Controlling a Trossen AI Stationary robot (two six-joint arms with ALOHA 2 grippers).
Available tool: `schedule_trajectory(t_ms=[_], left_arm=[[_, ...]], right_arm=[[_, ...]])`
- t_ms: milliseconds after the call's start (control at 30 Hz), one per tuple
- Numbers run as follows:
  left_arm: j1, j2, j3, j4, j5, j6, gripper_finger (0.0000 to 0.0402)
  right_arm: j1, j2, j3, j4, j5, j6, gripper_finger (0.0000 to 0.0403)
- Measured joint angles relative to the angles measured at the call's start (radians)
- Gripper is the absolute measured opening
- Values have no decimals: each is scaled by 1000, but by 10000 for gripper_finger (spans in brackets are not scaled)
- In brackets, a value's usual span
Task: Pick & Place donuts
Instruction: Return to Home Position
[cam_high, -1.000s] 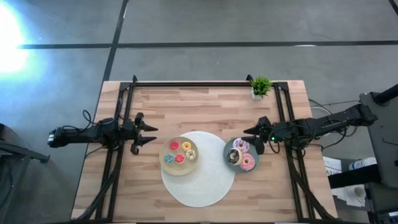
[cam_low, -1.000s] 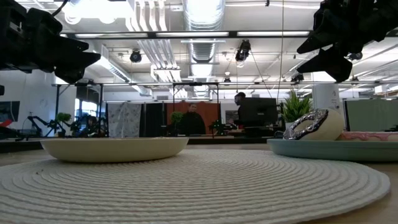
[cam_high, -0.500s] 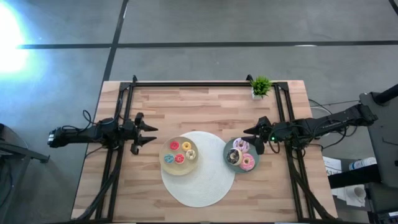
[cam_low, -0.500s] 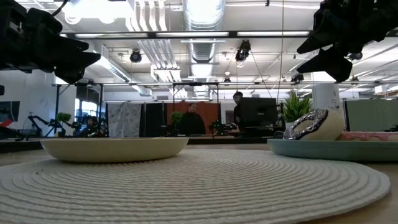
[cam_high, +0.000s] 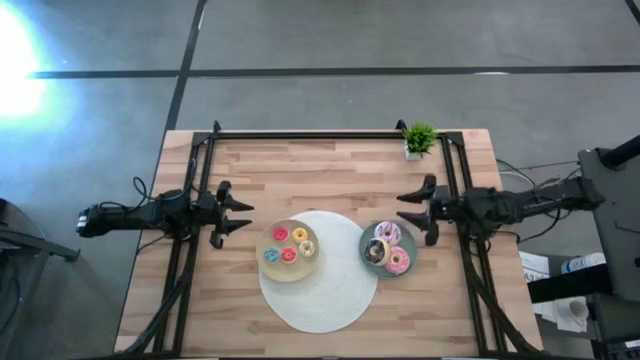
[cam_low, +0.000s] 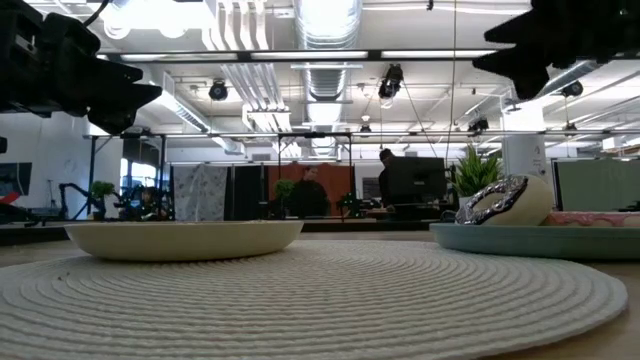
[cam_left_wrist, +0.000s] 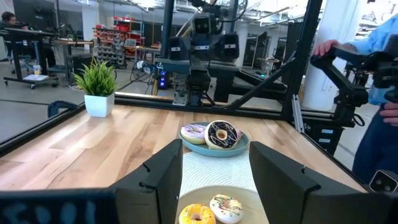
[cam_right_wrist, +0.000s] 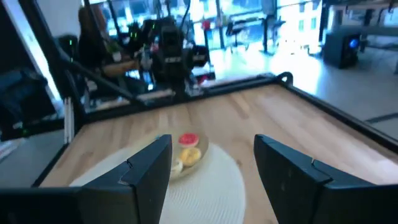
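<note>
Donuts (cam_high: 290, 245), small bright toy rings, lie mid-frame on the round beige plate (cam_high: 288, 272) and round teal plate (cam_high: 410, 243), likely light and squashy, best pinched across one side; left hand (cam_high: 240, 214) and right hand (cam_high: 408, 211) are spread, empty.

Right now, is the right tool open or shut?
Open. In its wrist view, the right tool has its two fingers spread wide, with the white mat visible through the gap and nothing held between them.
</note>
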Motion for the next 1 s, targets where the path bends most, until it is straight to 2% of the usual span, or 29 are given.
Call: schedule_trajectory(t_ms=[100, 233, 333, 800, 1000], left_arm=[[0, 0, 0, 0, 0, 0, 161], [1, 0, 0, 0, 0, 0, 161], [1, 0, 0, 0, 0, 0, 161], [0, 0, 0, -1, 0, 0, 161], [0, 0, 0, -1, 0, 0, 161]], right_arm=[[-53, -91, -54, -1, -88, -8, 219], [-121, -197, -116, 2, -323, -23, 219], [-145, -248, -148, 3, -421, -37, 219], [-150, -381, -266, -27, -416, -88, 219], [-150, -414, -266, -44, -368, -199, 219]])
